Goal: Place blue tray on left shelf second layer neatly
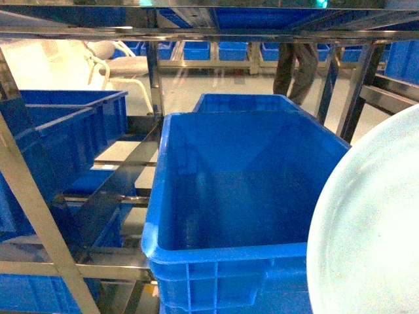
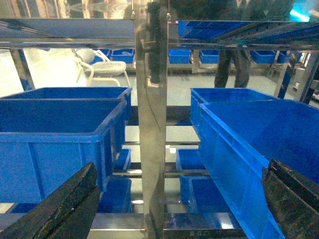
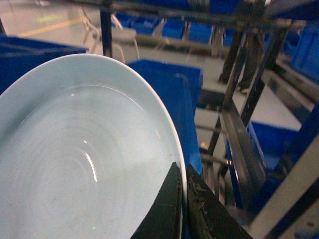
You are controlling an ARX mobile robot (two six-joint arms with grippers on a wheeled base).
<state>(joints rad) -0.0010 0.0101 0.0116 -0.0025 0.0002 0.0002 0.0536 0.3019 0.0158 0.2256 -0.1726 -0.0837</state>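
While the left shelf fills the head view with its steel posts and rails, a large blue crate sits on it straight ahead, with more crates to the left and behind. At the right edge of that view the blue tray is held up on edge, its pale face turned toward the camera, near the crate's right rim. In the right wrist view the right gripper has its two dark fingers pressed onto the tray's rim, one on each face, pinching it. The left gripper is spread wide, its fingers at opposite bottom corners of its view, holding nothing, facing a shelf post.
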